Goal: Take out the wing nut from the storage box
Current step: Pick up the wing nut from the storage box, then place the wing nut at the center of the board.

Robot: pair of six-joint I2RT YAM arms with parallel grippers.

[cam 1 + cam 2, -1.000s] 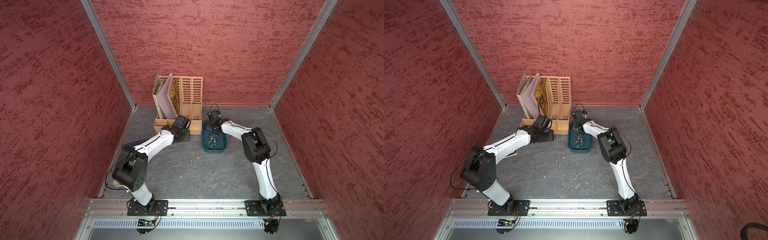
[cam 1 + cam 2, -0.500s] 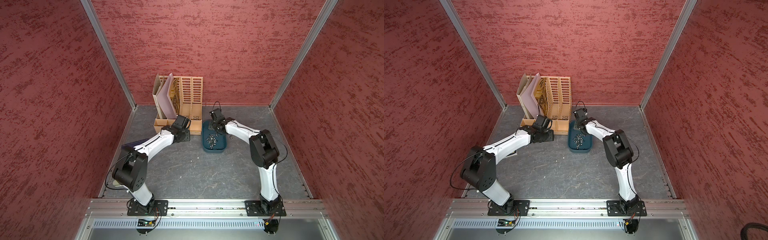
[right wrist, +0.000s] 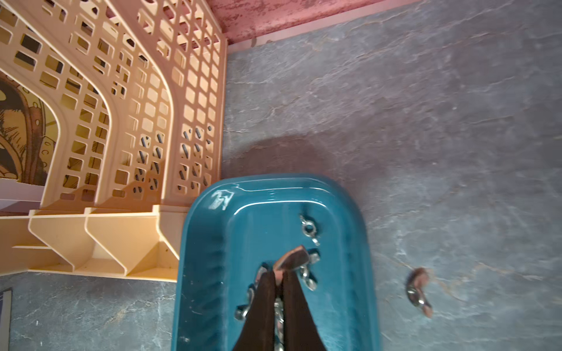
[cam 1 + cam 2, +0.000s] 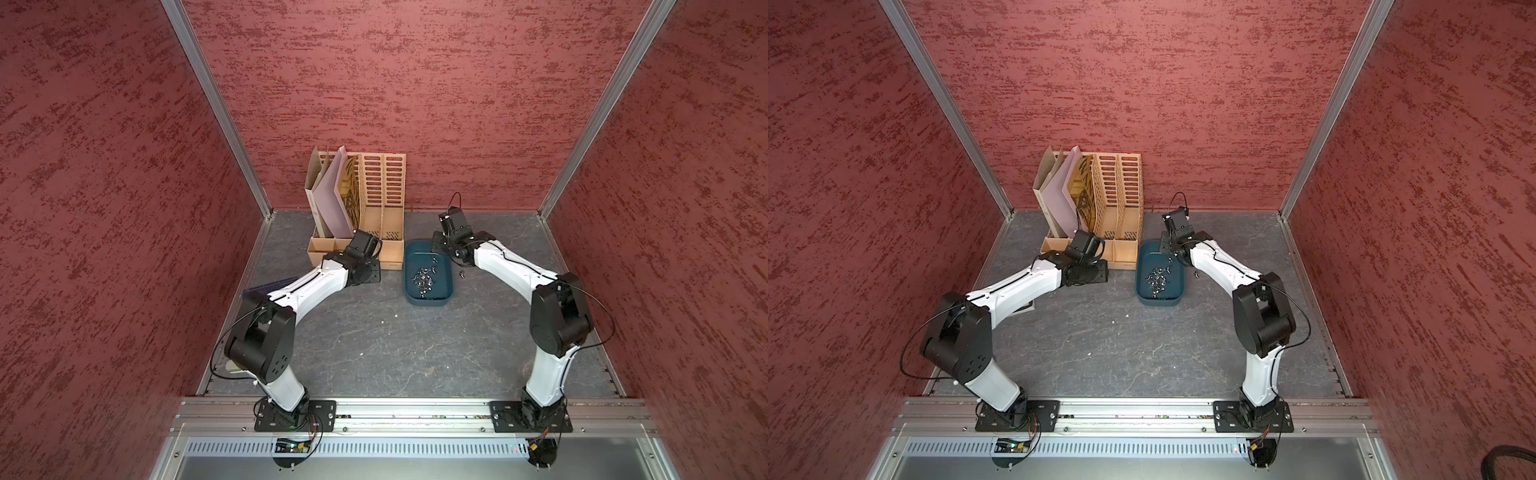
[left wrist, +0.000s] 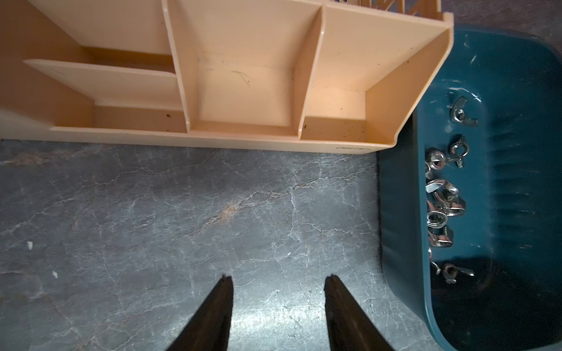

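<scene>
Your left gripper [image 5: 278, 278] hangs over bare table [image 5: 152, 212], jaws apart with nothing between them, on the near side of the beige file organiser [image 4: 376, 195]. Just right of the organiser's base sits the teal storage box [image 4: 428, 304], with a cluster of wing nuts [image 5: 441, 206] on its floor. Your right gripper [image 3: 278, 273] is over the far half of the box, jaws pinched tight on one wing nut [image 3: 293, 256] whose wing sticks out past the tips. A loose wing nut [image 3: 418, 291] lies on the table just right of the box.
</scene>
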